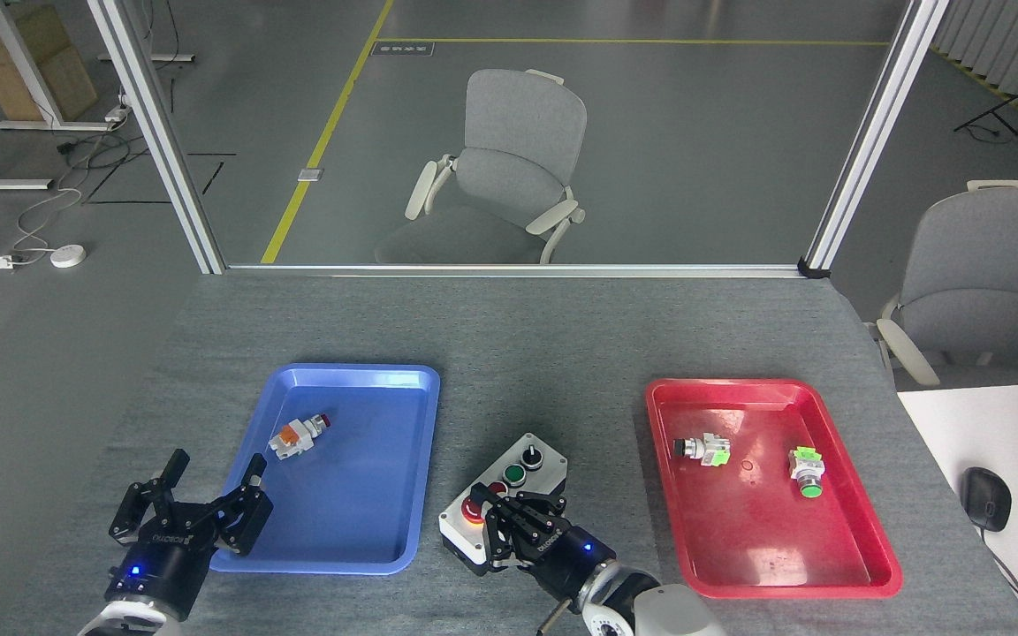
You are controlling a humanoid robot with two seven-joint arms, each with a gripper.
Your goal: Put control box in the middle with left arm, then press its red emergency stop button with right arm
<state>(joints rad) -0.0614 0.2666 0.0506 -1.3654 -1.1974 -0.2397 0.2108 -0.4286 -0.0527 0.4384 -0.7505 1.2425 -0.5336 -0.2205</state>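
The control box (509,499) sits on the grey bench (509,327) between the blue tray (421,459) and the red tray (664,468), nearer the blue one. Its red emergency stop button (472,510) is at the near end, with the right gripper (509,526) lying over that end, fingers drawn close together beside the button. The left gripper (200,508) hovers at the blue tray's near left corner, fingers spread and gripping nothing. An orange-white switch (297,435) lies in the blue tray.
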